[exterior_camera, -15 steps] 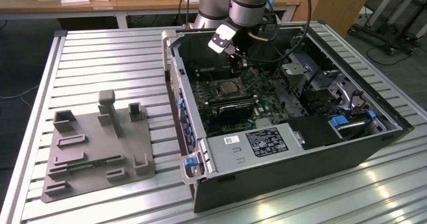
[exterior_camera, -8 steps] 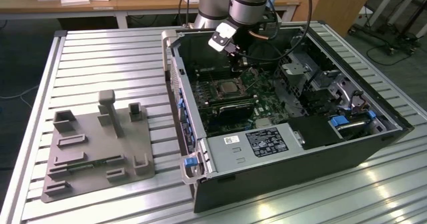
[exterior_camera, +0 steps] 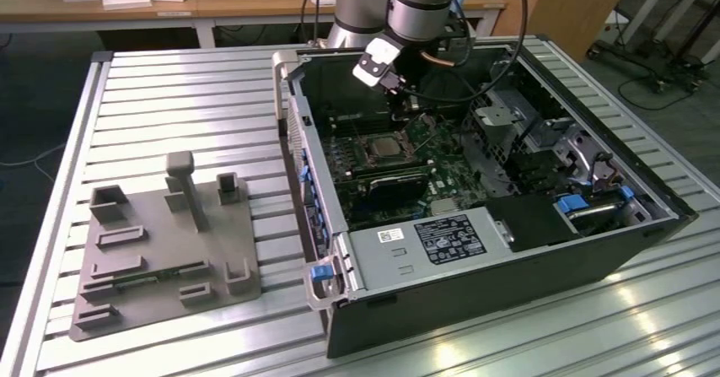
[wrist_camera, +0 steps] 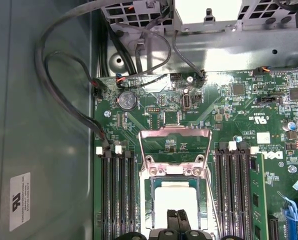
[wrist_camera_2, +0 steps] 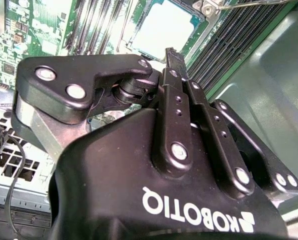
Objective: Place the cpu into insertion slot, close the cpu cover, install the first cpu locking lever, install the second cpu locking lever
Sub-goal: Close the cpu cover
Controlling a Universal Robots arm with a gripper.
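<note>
The cpu [wrist_camera: 175,199] lies in the insertion slot [exterior_camera: 389,148] on the green motherboard, its silvery top showing. The cpu cover [wrist_camera: 175,169] stands open, raised on its hinge beyond the chip, which lies uncovered. The cover's open frame arcs beyond its hinge edge, and a locking lever rod [wrist_camera_2: 249,4] runs off beside the socket; I cannot tell whether it is latched. My gripper [wrist_camera: 177,216] hangs just above the chip's edge, its black fingers pressed together with nothing between them. The gripper [wrist_camera_2: 170,54] points at the cpu [wrist_camera_2: 164,30].
The motherboard sits inside an open computer case [exterior_camera: 630,250] on a slatted metal table [exterior_camera: 180,99]. Black memory slots [wrist_camera: 116,195] flank the socket on both sides. Loose cables [wrist_camera: 64,90] run along the case wall. A grey fixture plate [exterior_camera: 158,250] lies at the exterior view's left.
</note>
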